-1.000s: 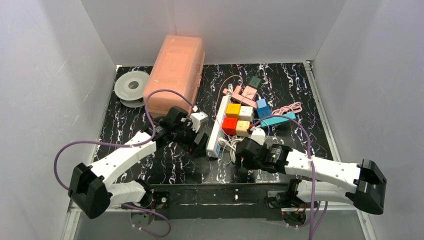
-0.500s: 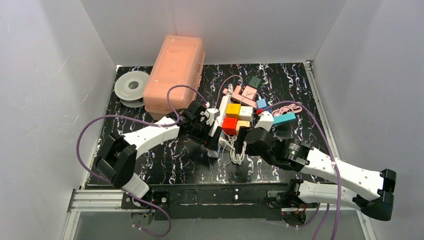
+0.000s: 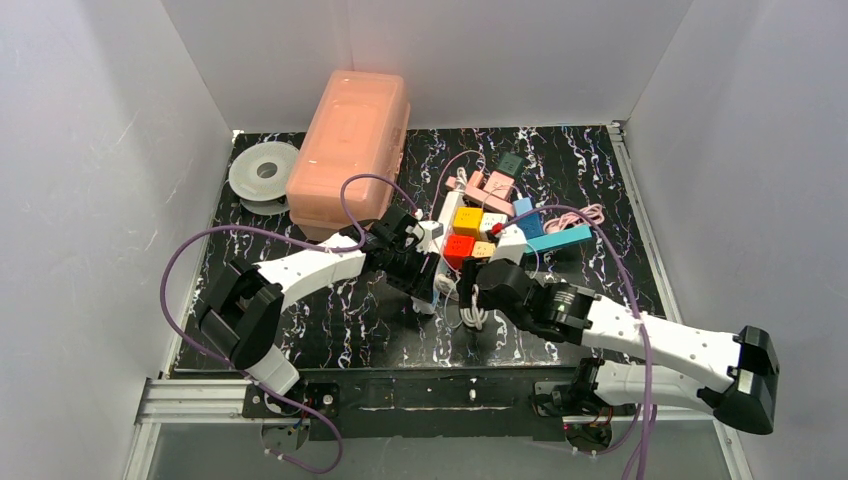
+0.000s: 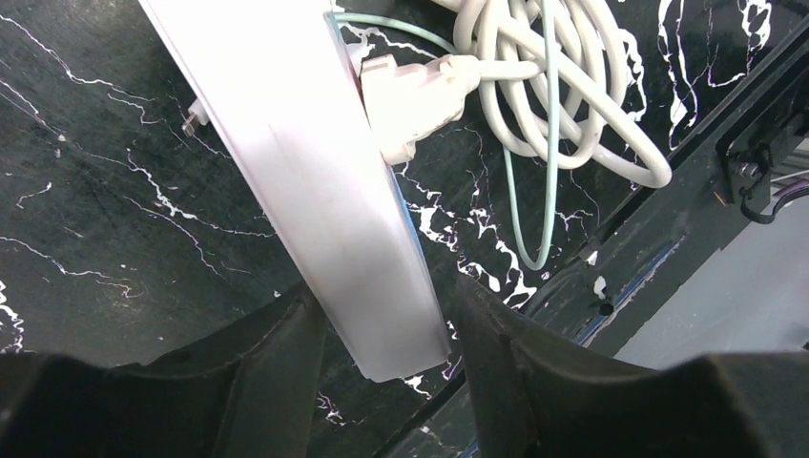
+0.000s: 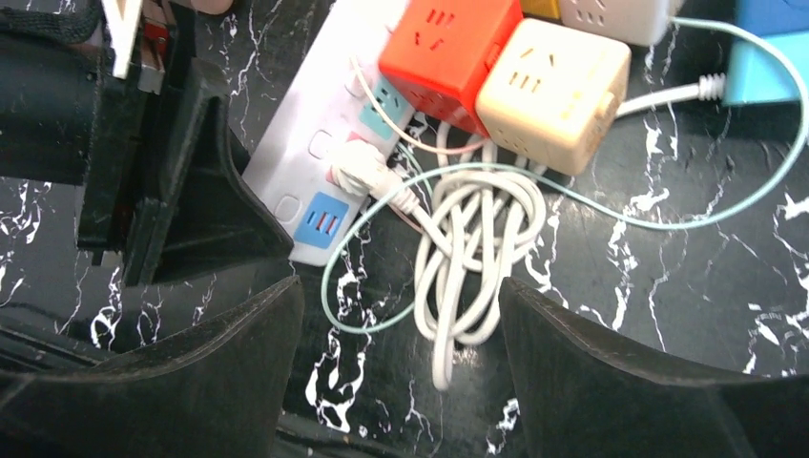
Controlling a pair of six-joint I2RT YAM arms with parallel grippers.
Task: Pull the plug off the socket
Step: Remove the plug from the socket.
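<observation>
A long white socket strip [image 4: 305,162] lies on the black marbled table. A white plug [image 5: 355,170] sits in its side near the front end, also seen as the plug [image 4: 410,95] in the left wrist view. Its white cable forms a coil [image 5: 477,248] beside the strip. My left gripper [image 4: 382,291] straddles the strip's near end, its fingers part open around it. My right gripper [image 5: 399,305] hangs open just above the coil, a little short of the plug, and touches nothing. From above, the left gripper [image 3: 425,270] and right gripper [image 3: 478,285] almost meet at the strip [image 3: 428,300].
Red [image 5: 448,48] and beige [image 5: 553,86] cube adapters stand against the strip's far part, with more coloured cubes behind. A thin teal cable [image 5: 668,224] loops over the coil. A pink box [image 3: 350,140] and a clear spool [image 3: 263,172] sit at the back left.
My left arm swung right to the strip and its jaws narrowed round the strip's end. My right arm slid forward and left until it was over the cable coil, still open.
</observation>
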